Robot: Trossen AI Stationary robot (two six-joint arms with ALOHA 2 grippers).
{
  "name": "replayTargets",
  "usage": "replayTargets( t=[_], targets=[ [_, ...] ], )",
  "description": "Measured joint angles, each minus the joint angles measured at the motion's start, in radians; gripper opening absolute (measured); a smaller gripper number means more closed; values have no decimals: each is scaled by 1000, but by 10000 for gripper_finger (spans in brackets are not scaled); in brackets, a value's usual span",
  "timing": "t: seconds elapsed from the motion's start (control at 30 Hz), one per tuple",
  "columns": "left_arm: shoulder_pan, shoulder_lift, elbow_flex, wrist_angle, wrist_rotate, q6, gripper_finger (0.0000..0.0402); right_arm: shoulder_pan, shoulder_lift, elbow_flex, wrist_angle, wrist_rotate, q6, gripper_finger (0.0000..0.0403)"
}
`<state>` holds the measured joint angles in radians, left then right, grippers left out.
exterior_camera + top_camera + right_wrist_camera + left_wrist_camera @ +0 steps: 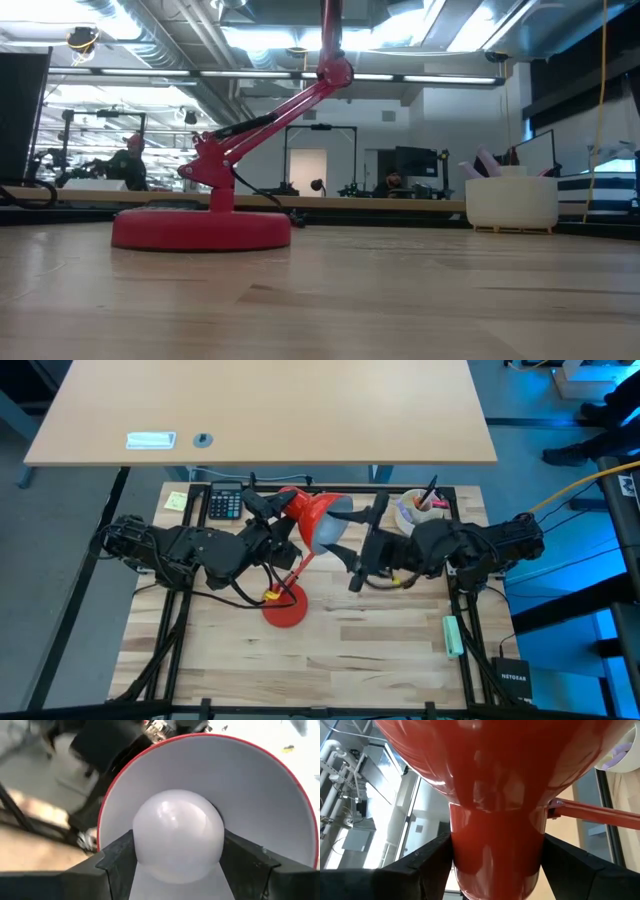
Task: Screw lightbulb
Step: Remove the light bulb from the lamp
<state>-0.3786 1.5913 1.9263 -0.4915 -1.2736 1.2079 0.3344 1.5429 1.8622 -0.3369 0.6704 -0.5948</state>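
The red desk lamp stands with its round base on the wooden table; the base also shows in the low view. Its shade is raised and turned toward the table's right. My left gripper is shut on the shade's narrow neck and also shows in the high view. My right gripper is shut on the white lightbulb, which sits inside the shade's white interior. This gripper also shows in the high view. The bulb's screw base is hidden behind the globe. My left gripper pinches the shade's narrow red neck between its two fingers, one on each side, coming from the table's left. The shade is held well above the table, on the lamp's arm. My right gripper pinches the bulb's round white globe between its two fingers, one on each side, coming from the table's right into the shade's open mouth. The bulb is clear of the table, deep in the shade.
A black calculator and a yellow note lie at the far left. A white cup of pens stands at the far right and shows in the low view. A green block lies near the right edge.
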Motion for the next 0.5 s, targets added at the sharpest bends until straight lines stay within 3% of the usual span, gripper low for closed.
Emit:
replayTargets(
  t=[0.5],
  targets=[
    [1,0,0,-3,-14,0,262,0,-1,0,-28,53,-930,253]
  ],
)
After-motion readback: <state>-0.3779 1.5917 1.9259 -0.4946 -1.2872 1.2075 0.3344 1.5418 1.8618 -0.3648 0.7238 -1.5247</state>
